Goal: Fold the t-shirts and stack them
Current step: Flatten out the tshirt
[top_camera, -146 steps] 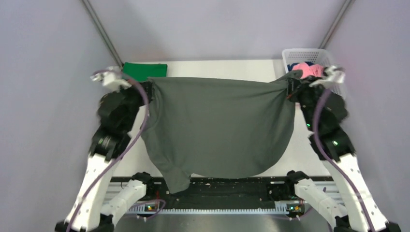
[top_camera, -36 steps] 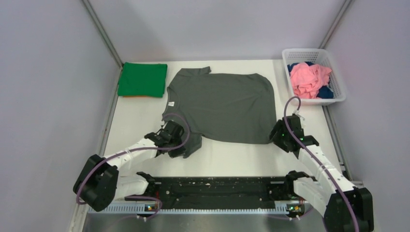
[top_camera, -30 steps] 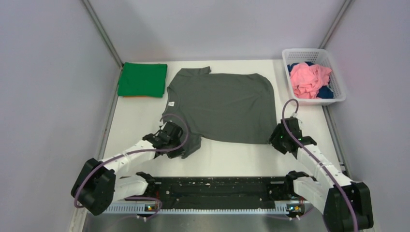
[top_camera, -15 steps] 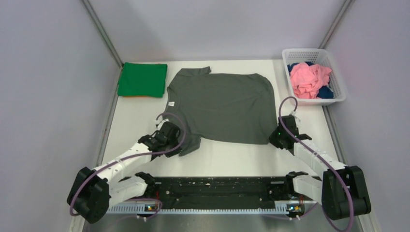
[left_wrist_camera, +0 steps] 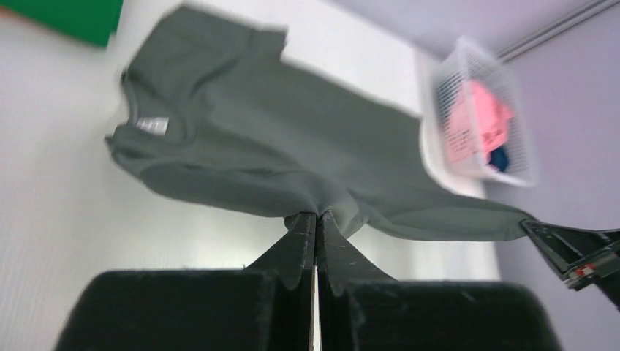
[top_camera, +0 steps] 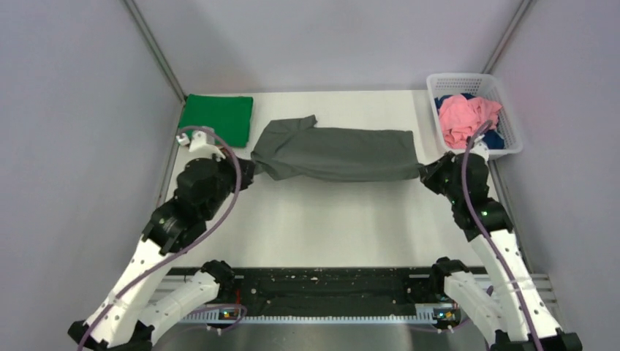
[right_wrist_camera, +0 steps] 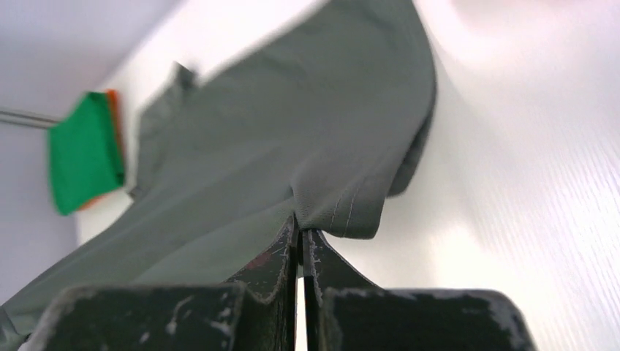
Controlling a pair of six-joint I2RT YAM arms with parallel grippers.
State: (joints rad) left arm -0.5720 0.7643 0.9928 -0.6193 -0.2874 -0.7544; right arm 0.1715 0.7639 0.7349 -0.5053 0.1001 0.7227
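Note:
The dark grey t-shirt (top_camera: 333,153) hangs stretched between my two grippers as a narrow folded band above the table's middle. My left gripper (top_camera: 247,170) is shut on its left near edge; the left wrist view shows the cloth (left_wrist_camera: 292,153) pinched at the fingertips (left_wrist_camera: 316,216). My right gripper (top_camera: 426,172) is shut on the hem at the right end; the right wrist view shows the hem (right_wrist_camera: 343,212) clamped. The folded green t-shirt (top_camera: 218,119) lies at the back left. The pink t-shirt (top_camera: 464,117) and the dark blue t-shirt (top_camera: 497,139) lie crumpled in the basket.
The white lattice basket (top_camera: 513,123) stands at the back right corner. An orange edge shows under the green shirt in the right wrist view (right_wrist_camera: 113,128). Grey walls close in the table on the left, right and back. A black rail (top_camera: 329,285) runs along the near edge.
Both grippers took hold of the flat shirt's near corners, rose and carried that edge toward the back. The shirt went from lying spread flat to a doubled-over band.

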